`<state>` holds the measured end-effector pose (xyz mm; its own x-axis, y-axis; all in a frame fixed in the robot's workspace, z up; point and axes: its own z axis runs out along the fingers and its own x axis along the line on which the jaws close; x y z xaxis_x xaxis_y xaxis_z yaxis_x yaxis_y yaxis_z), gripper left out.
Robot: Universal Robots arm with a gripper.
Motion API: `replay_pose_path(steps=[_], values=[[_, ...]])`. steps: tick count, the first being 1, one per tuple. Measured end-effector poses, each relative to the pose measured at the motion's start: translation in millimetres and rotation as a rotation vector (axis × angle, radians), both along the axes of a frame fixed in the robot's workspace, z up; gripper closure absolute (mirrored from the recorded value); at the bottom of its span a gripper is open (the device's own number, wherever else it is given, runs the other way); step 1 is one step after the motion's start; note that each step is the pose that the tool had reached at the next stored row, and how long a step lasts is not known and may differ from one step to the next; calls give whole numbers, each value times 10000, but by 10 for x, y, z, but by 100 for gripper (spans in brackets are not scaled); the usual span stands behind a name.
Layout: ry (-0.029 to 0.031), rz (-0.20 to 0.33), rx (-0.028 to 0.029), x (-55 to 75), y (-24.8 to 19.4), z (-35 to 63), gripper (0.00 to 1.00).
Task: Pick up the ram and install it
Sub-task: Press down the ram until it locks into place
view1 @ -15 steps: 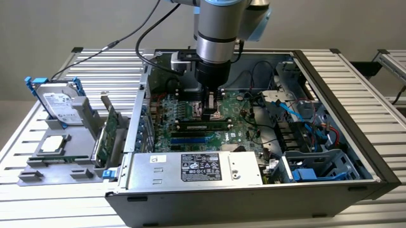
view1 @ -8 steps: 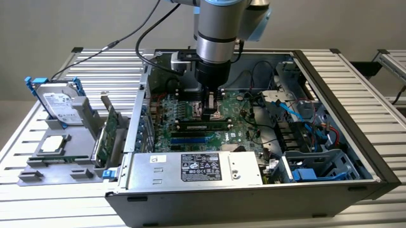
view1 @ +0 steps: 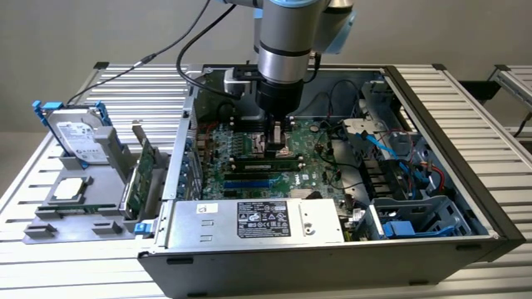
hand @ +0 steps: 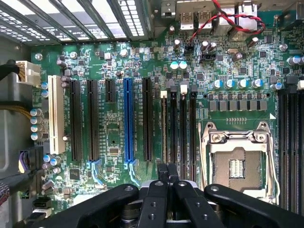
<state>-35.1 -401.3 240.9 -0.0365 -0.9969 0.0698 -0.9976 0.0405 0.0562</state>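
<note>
Ram: the ram (view1: pixel 266 165) is a thin green stick with a row of dark chips. It stands on edge along one of the long slots on the motherboard (view1: pixel 224 163), just below centre in the exterior view.
Ram's neighbours: blue slots lie just below it in that frame, and the processor socket (hand: pixel 235 164) is on its upper side.
Gripper: the gripper (view1: pixel 280 149) hangs straight down from the arm over the middle of the board, just above the ram in the frame and apart from it.
Gripper state: in the wrist view the two black fingers (hand: pixel 161 173) of the gripper (hand: pixel 166 167) are pressed together with nothing pinched between them.
Under the gripper: black slots with white clips at their ends run alongside the fingers, beside the socket.
Writing: the power supply (view1: pixel 258 221) in the lower centre of the exterior view carries white and black stickers, but I cannot read them.
Other labels: the hard drive (view1: pixel 76 134) at the left stands in a grey holder with a printed label, also unreadable.
Other items: a larger green card (view1: pixel 143 168) stands upright outside the case (view1: pixel 465 124). One long blue slot (hand: pixel 127 118) is left of centre in the wrist view.
</note>
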Motion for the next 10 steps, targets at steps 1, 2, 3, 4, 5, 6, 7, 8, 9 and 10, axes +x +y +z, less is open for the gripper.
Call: replay_pose_path(steps=[1,2,3,4,5,6,7,8,9,10], values=[[0,-61,1,0,-3,5,89],[-1,-131,1,0,-5,10,89],[-1,-218,1,0,-6,15,89],[0,-311,1,0,-6,19,89],[-1,-417,3,0,-6,23,89],[-2,-543,4,0,-6,24,89],[-2,-669,5,0,-6,24,89],[-2,-800,4,0,-6,26,89],[-1,-929,2,0,-6,28,89],[-1,-1063,3,0,-6,28,89]])
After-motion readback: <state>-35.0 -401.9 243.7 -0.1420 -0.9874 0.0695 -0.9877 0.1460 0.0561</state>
